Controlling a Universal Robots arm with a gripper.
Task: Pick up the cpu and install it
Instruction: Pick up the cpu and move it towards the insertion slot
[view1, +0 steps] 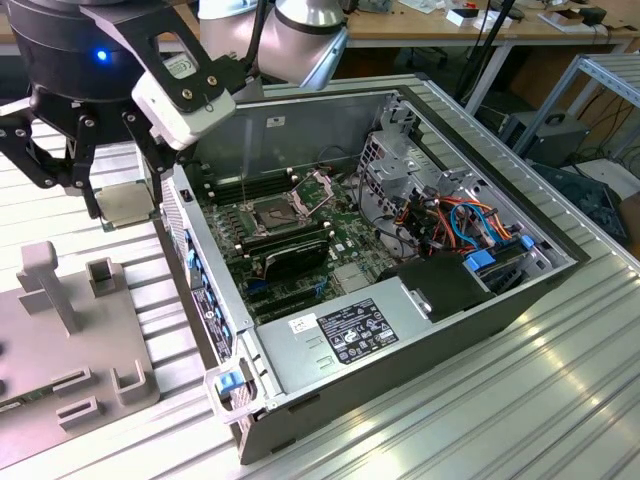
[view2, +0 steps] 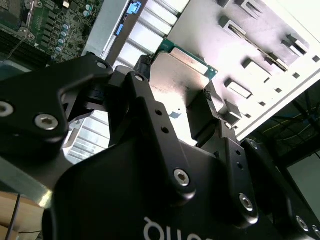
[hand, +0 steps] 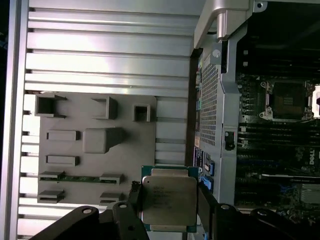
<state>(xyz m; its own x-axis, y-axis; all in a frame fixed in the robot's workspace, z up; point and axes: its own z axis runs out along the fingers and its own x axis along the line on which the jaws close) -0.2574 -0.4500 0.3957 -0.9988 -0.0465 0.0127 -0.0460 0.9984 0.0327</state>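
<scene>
Jaws of black metal clamp one cpu (view1: 125, 203) by its edges. It is a flat square with a dull silver lid and a green rim. In the exterior view it hangs over the ribbed aluminium bench (view1: 480, 400), at nine o'clock from one open case (view1: 300, 130) whose single socket (view1: 275, 212) lies open. One matte grey fixture plate (view1: 60, 340) sits at seven o'clock.
</scene>
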